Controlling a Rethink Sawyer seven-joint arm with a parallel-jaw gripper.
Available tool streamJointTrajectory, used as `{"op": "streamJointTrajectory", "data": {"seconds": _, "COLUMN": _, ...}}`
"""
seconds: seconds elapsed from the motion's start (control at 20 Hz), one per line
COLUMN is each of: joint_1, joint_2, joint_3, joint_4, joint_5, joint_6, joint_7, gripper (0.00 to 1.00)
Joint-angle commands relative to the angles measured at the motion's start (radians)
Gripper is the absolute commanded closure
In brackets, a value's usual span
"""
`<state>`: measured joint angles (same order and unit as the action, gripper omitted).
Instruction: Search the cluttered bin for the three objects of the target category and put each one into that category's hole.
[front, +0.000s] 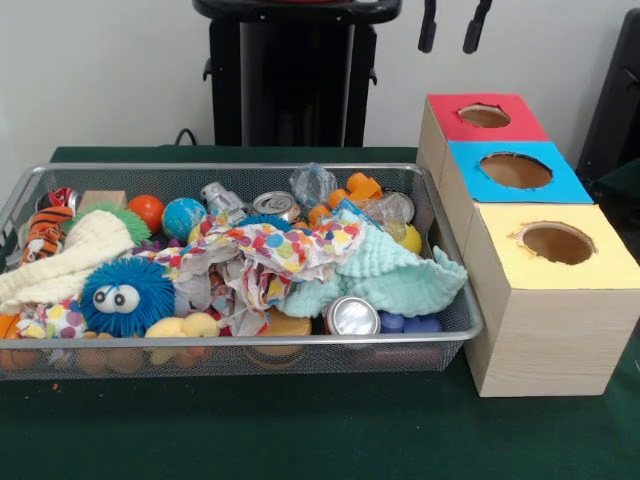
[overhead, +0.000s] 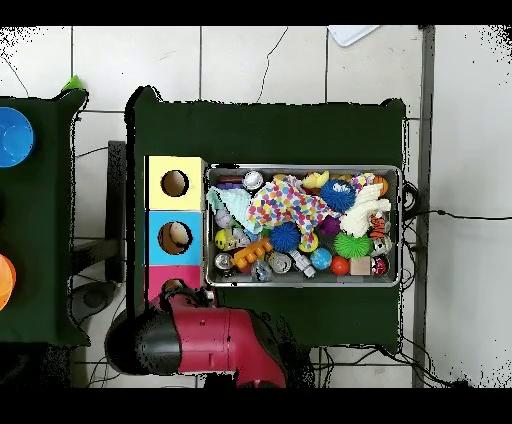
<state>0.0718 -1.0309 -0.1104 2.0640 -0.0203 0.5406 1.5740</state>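
Note:
The wire mesh bin (front: 240, 341) stands on the green table, full of clutter. A white polka-dot cloth (front: 270, 250) lies on top in its middle. A mint-green waffle cloth (front: 395, 275) lies at its right end, partly over the rim. A cream knitted cloth (front: 75, 250) lies at its left end. The yellow-panelled hole (front: 557, 242) is in the nearest wood-grain box, right of the bin. My gripper (front: 452, 28) hangs at the top edge above the red box, open and empty. The overhead view shows the bin (overhead: 303, 283), polka-dot cloth (overhead: 288, 203), mint cloth (overhead: 237, 204), cream cloth (overhead: 368, 215) and yellow hole (overhead: 175, 183).
The blue-panelled hole (front: 515, 170) and red-panelled hole (front: 484, 116) lie behind the yellow one. A blue fuzzy ball with eyes (front: 113, 293), a metal can (front: 352, 316) and a tiger toy (front: 45, 232) crowd the cloths. My arm (overhead: 215, 335) is drawn back beside the red box.

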Motion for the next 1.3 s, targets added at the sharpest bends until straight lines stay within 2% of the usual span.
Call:
{"op": "streamJointTrajectory", "data": {"seconds": 0.05, "joint_1": -0.020, "joint_2": 0.094, "joint_3": -0.022, "joint_4": -0.124, "joint_5": -0.045, "joint_6": -0.031, "joint_7": 0.180, "gripper": 0.00}}
{"op": "streamJointTrajectory", "data": {"seconds": 0.25, "joint_1": -0.052, "joint_2": 0.110, "joint_3": 0.002, "joint_4": -0.130, "joint_5": -0.033, "joint_6": -0.077, "joint_7": 0.147, "gripper": 0.00}}
{"op": "streamJointTrajectory", "data": {"seconds": 0.6, "joint_1": -0.063, "joint_2": 0.160, "joint_3": -0.019, "joint_4": -0.161, "joint_5": -0.060, "joint_6": -0.163, "joint_7": 0.149, "gripper": 0.00}}
{"op": "streamJointTrajectory", "data": {"seconds": 0.8, "joint_1": -0.100, "joint_2": 0.179, "joint_3": -0.002, "joint_4": -0.160, "joint_5": -0.063, "joint_6": -0.197, "joint_7": 0.107, "gripper": 0.00}}
{"op": "streamJointTrajectory", "data": {"seconds": 0.95, "joint_1": -0.132, "joint_2": 0.187, "joint_3": 0.017, "joint_4": -0.161, "joint_5": -0.088, "joint_6": -0.217, "joint_7": 0.056, "gripper": 0.00}}
{"op": "streamJointTrajectory", "data": {"seconds": 1.3, "joint_1": -0.198, "joint_2": 0.215, "joint_3": 0.053, "joint_4": -0.186, "joint_5": -0.145, "joint_6": -0.251, "joint_7": 0.012, "gripper": 0.00}}
